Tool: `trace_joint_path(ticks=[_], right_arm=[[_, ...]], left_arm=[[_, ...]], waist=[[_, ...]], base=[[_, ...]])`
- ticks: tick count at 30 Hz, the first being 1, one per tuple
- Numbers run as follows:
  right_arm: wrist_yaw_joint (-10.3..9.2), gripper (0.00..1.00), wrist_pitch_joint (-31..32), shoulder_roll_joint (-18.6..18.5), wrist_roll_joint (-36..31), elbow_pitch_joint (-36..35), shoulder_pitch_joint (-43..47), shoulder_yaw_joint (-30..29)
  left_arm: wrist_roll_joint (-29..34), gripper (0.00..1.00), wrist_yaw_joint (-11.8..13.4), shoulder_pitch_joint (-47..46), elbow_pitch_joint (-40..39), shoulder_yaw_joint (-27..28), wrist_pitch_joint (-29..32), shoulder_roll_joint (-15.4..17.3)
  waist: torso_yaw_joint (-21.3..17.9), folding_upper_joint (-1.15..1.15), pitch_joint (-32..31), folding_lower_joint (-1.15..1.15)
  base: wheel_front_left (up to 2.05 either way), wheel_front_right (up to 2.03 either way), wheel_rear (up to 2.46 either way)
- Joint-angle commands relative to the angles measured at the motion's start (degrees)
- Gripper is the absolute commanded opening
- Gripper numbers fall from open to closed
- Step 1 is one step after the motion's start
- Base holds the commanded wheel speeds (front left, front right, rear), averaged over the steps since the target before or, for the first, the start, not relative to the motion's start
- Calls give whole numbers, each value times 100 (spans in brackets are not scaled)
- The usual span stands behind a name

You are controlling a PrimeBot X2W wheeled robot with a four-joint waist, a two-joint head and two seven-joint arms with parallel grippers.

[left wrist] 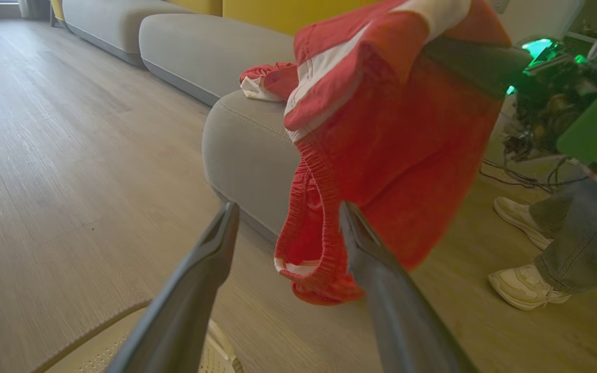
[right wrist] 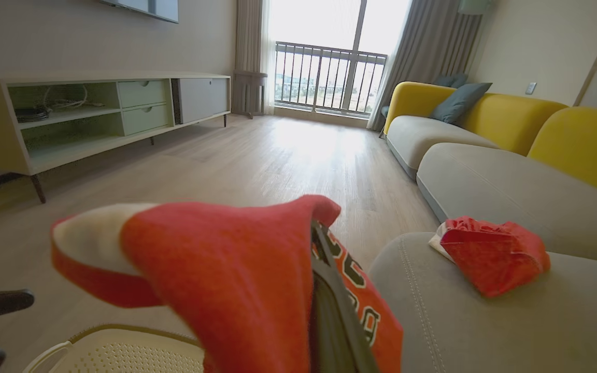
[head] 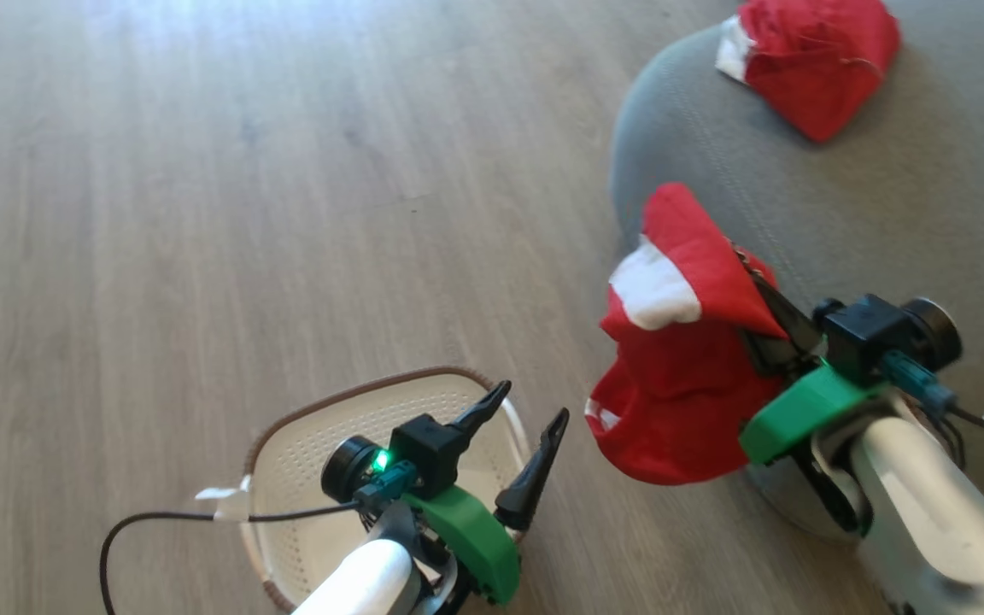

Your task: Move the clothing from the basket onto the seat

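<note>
At the seat's near corner, the right claw (head: 770,320) is clamped on a red garment (head: 680,376). It hangs bunched off the fingers, partly over the grey seat (head: 928,196) edge, partly over the floor (head: 202,213). Another red piece (head: 808,60) lies further in on the cushion. The left claw (head: 533,403) is spread wide and holds nothing, above the basket (head: 355,389); no cloth shows in the part visible. Step in hand, I'd say: carry over and drop. Do it well: reach further in so the hanging bulk clears the rounded edge, lower until the fabric rests, then let go. Releasing here risks a slide to the floor. A person's shoes (left wrist: 529,287) are near, so keep the swing tight.
</note>
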Motion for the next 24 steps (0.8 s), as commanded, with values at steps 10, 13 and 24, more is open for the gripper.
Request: trace_joint_path(ticks=[10, 13, 24], right_arm=[[-1, 0, -38, -39, -10, -425, 279, -254], [-1, 0, -38, -10, -23, -451, 307, -292], [-1, 0, -38, 221, 73, -403, -354, -477]], left_arm=[[-15, 100, 14, -232, -295, 70, -79, -48], [-23, 100, 27, -232, -289, 42, -79, -48], [213, 100, 40, -518, -225, 75, -79, -48]], waist=[[-287, 0, 51, 0], [-278, 0, 72, 0], [-321, 0, 938, 0]], base=[[0, 0, 0], [0, 0, 0], [0, 0, 0]])
